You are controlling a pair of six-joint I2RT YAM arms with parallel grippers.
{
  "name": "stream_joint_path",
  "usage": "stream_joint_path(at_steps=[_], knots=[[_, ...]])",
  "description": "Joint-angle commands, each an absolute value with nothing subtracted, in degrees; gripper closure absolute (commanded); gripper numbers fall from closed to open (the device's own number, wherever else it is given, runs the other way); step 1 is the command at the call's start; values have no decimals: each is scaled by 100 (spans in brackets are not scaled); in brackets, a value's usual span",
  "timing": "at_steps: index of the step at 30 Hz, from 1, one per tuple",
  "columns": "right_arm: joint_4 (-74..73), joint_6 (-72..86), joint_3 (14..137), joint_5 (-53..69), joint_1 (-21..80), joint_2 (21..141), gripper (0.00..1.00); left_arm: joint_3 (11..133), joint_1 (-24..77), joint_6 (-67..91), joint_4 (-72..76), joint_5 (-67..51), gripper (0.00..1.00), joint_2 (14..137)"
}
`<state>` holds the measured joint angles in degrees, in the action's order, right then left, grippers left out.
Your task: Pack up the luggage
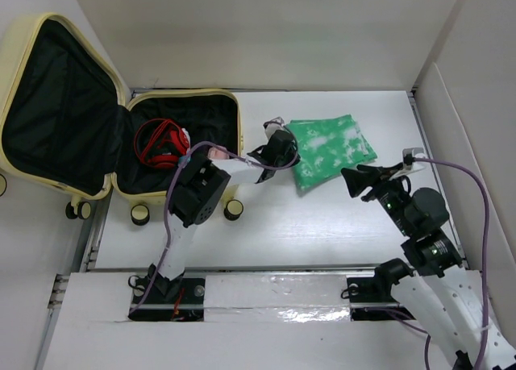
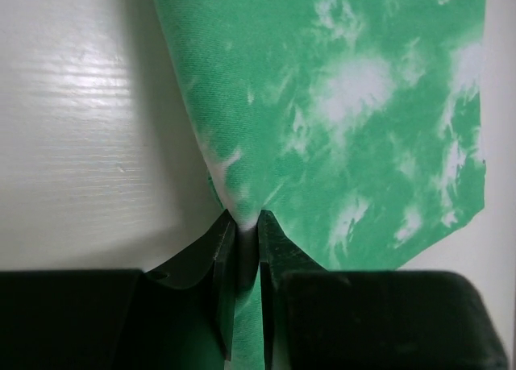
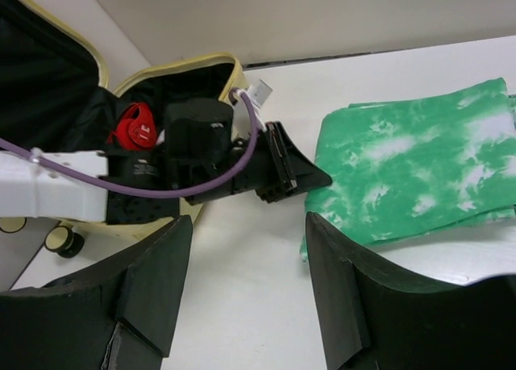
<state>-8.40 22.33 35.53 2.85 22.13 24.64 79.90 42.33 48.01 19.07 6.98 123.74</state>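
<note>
The luggage [image 1: 185,95] lies open at the far left, a pale yellow hard shell with black lining, its lid [image 1: 56,96] leaning back. Red headphones [image 1: 161,144] rest inside the shell. A folded green-and-white tie-dye cloth [image 1: 330,148] lies flat on the table right of it. My left gripper [image 1: 288,148] reaches to the cloth's left edge and is shut on it; in the left wrist view the fingers [image 2: 247,219] pinch a fold of the cloth [image 2: 347,104]. My right gripper [image 1: 355,180] hovers open high above the table, holding nothing.
The right wrist view shows the right gripper [image 3: 248,225] over bare white table, with the cloth [image 3: 411,172] ahead on the right and the left arm's wrist [image 3: 266,172] and purple cable ahead. White walls enclose the table. The suitcase wheels [image 1: 141,214] stand at its near edge.
</note>
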Motion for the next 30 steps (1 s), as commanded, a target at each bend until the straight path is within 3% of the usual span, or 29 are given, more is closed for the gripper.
stream_joint_path(at_steps=[1,9,19,23,30], knots=[[-203,2303,3569,352,2180,2793,36,8112,4017,3860,1751,660,100,11278],[667,2417,3480,246,2180,3436,37,9183,3622,2620,458,607,100,10083],[686,2347,3375,123,2180,3402,36,10933,2129,1635,-1229,-342,100,9809],[589,2277,3331,26,2180,3305,36,10242,1259,1626,-1003,-685,100,9221],[571,2268,3164,70,2180,3243,36,7534,-420,1740,-44,-1414,100,8140]])
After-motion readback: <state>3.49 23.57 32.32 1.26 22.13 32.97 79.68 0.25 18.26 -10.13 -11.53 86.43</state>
